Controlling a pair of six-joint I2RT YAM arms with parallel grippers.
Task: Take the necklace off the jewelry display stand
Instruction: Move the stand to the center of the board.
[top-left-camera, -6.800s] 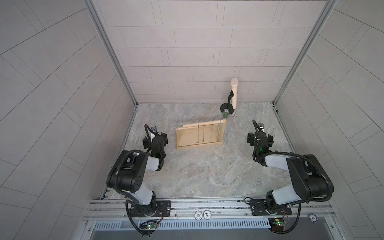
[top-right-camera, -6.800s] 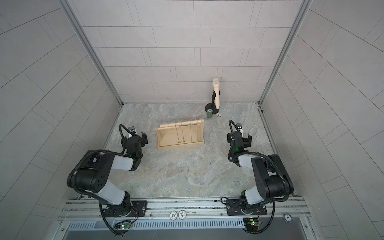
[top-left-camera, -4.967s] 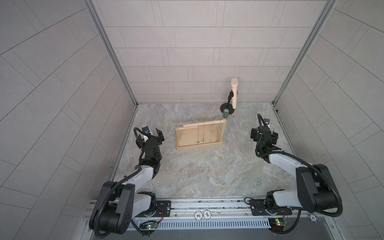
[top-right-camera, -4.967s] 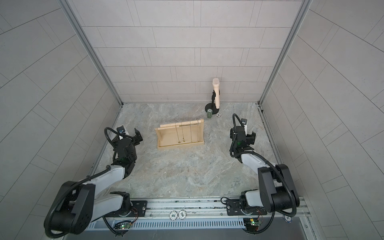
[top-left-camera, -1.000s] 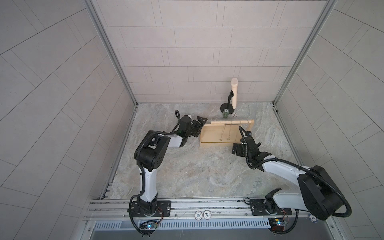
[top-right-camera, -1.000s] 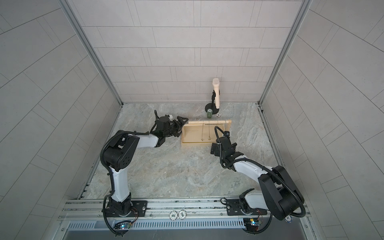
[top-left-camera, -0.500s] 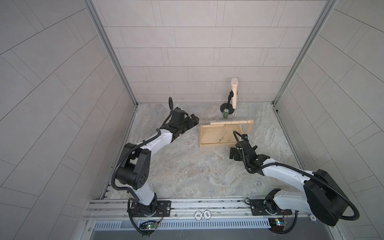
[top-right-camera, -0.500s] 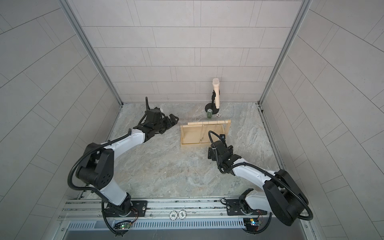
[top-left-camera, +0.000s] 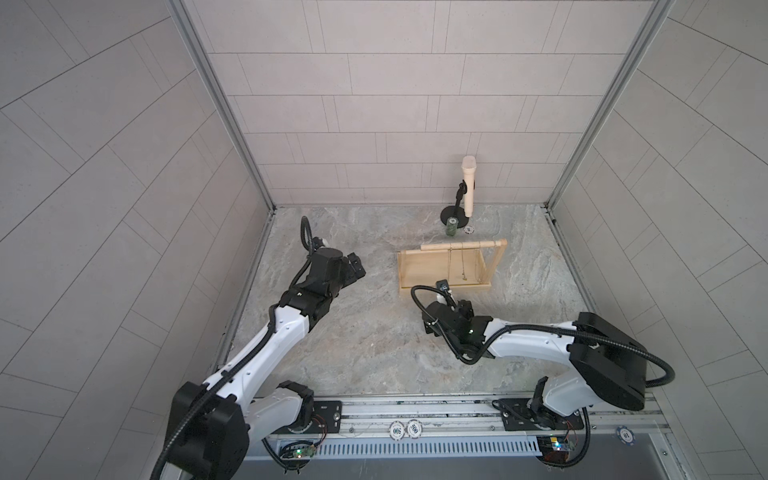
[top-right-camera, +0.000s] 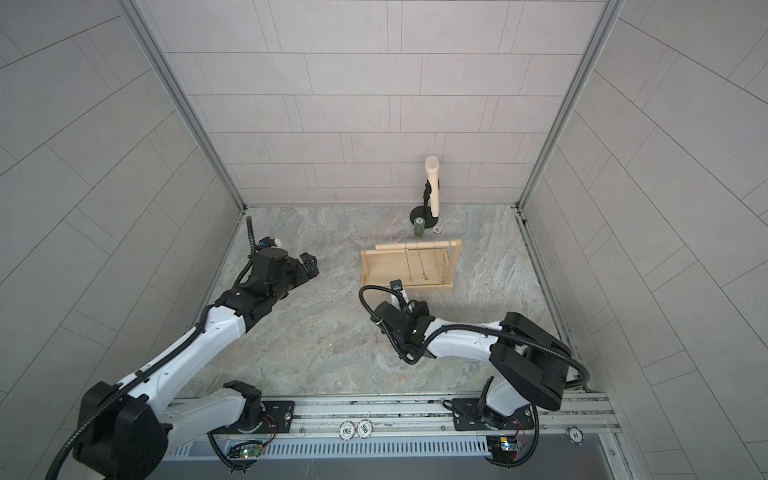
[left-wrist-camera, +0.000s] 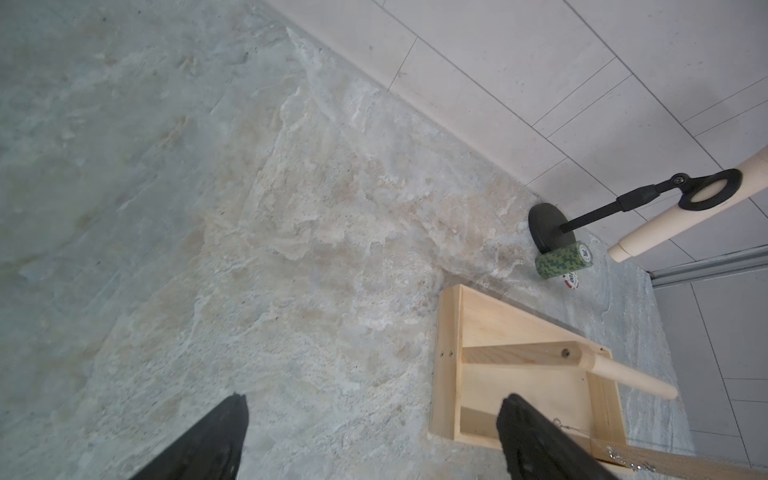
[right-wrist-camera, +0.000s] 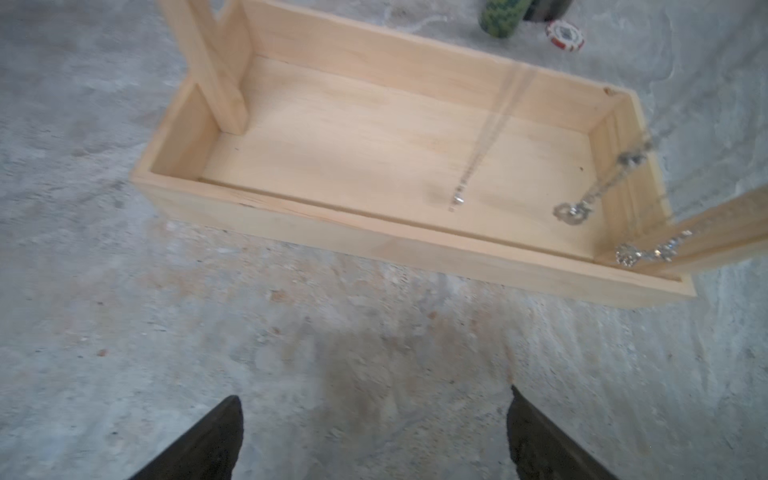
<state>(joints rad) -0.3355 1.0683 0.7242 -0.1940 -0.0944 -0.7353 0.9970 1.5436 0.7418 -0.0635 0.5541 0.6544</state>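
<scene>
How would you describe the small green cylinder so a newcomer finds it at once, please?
Against the back wall, a black stand holds a cream microphone. The green cylinder stands at its round foot, toward the wooden rack. It alone is green and camouflage-patterned; the chip beside it is flat, red and white.

The floor (top-left-camera: 365, 332) in front of the stand (top-left-camera: 419, 270) and to its left is bare. A frame (top-left-camera: 496, 259) stands up from both its ends. Thin chains (top-left-camera: 463, 262) hang under its bar (top-left-camera: 457, 246). Just behind it sit a green roll (top-left-camera: 450, 227), a chip (top-left-camera: 468, 229) and a microphone stand (top-left-camera: 451, 214).
</scene>
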